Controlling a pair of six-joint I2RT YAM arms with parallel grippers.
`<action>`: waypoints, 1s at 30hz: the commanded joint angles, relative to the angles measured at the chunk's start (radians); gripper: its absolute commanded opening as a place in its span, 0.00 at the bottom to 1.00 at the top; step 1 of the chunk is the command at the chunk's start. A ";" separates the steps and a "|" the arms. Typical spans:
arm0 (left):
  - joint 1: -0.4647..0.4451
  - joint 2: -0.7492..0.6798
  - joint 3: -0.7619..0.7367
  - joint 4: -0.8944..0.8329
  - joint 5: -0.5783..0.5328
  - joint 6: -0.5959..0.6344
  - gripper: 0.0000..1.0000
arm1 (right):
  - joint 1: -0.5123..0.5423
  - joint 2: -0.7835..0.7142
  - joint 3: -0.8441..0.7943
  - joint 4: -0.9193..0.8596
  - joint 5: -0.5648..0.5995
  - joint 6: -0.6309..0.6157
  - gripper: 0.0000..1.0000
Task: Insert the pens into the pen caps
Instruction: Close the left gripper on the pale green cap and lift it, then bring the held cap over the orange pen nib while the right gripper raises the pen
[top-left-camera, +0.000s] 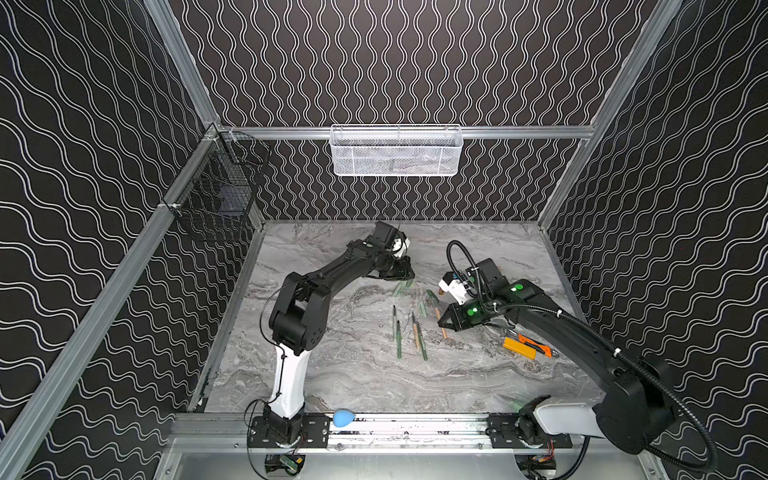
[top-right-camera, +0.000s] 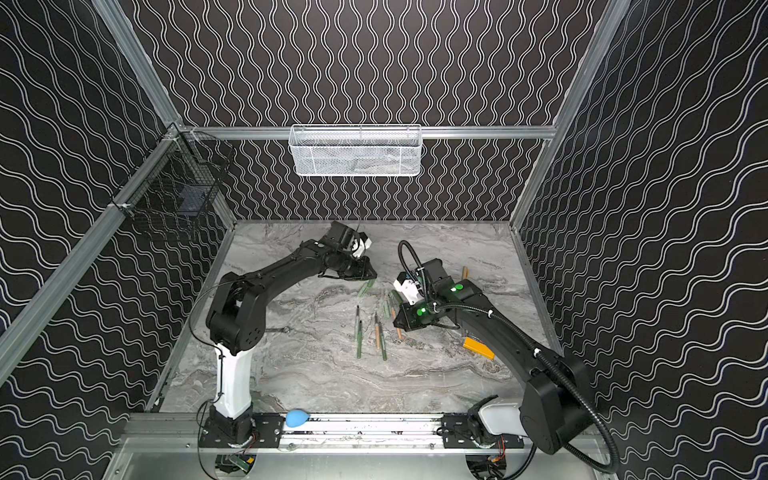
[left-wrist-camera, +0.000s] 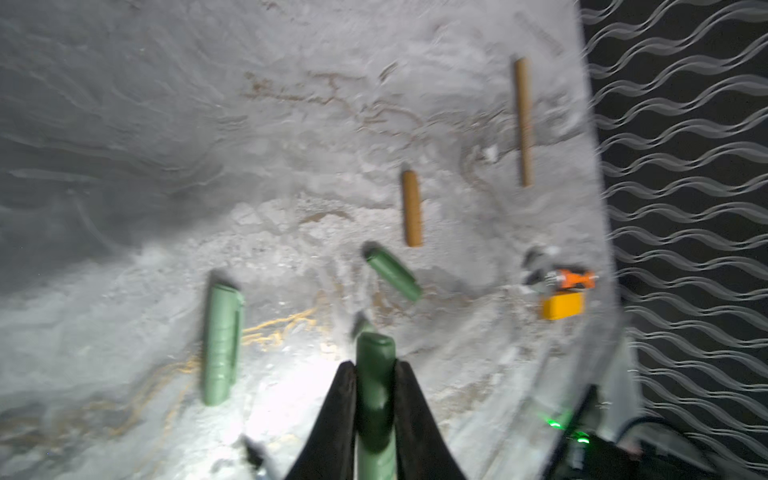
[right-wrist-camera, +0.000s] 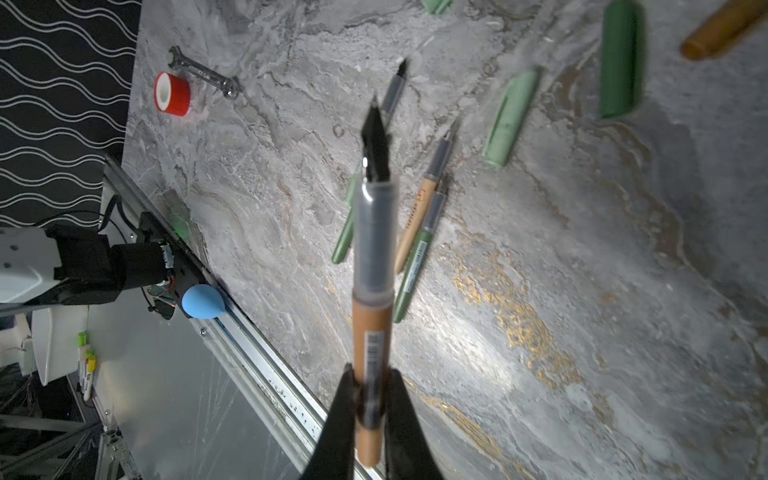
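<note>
Alignment matters most here, I judge: the nib of the tan-orange pen (right-wrist-camera: 372, 257) must point straight at the open mouth of the dark green cap (left-wrist-camera: 376, 349) before any push, and their colours seem not to match. The right pincer (right-wrist-camera: 371, 370) is clenched on the pen's rear part, with the nib far ahead of its tips. The left pincer (left-wrist-camera: 375, 368) grasps the cap, which juts a little past its tips. Both hang above the table (top-left-camera: 361, 374), apart from each other.
</note>
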 joint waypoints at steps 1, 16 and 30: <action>0.014 -0.056 -0.063 0.176 0.101 -0.147 0.18 | 0.020 0.033 0.015 0.056 -0.031 -0.007 0.13; 0.031 -0.340 -0.527 0.808 0.093 -0.539 0.19 | 0.037 0.110 0.030 0.231 -0.152 0.105 0.13; 0.035 -0.343 -0.646 1.129 0.100 -0.677 0.20 | 0.042 0.115 0.024 0.264 -0.148 0.126 0.13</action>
